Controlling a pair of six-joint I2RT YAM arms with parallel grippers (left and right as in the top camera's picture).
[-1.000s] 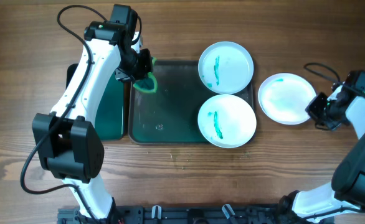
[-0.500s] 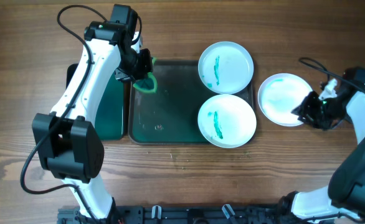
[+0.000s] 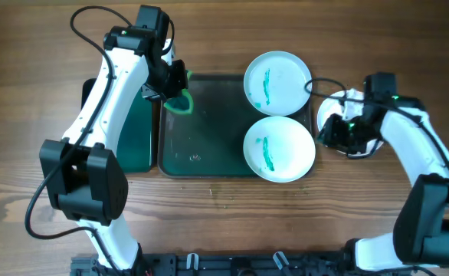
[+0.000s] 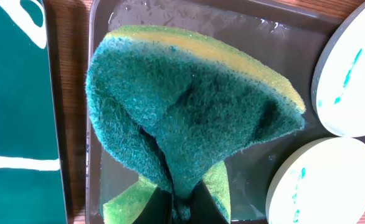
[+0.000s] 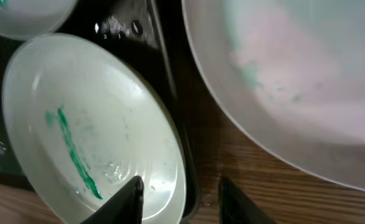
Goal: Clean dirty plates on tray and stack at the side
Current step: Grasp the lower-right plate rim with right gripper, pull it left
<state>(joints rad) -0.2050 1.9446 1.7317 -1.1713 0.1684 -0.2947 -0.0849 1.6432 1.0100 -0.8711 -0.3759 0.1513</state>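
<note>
R gripper (image 5: 179, 200) jaws spread, empty, just beside near plate (image 5: 89, 137) rim at tray (image 3: 209, 165) right edge. Plate: stiff, light, glossy, prob slippery w/ smear, so pinch raised rim. L gripper (image 4: 181, 208) pinches sponge (image 4: 182, 112) over tray's far-left corner.

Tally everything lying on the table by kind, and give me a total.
Plates: 3
Trays: 2, the large tray and the narrower tray
Sponge: 1
Total: 6
</note>
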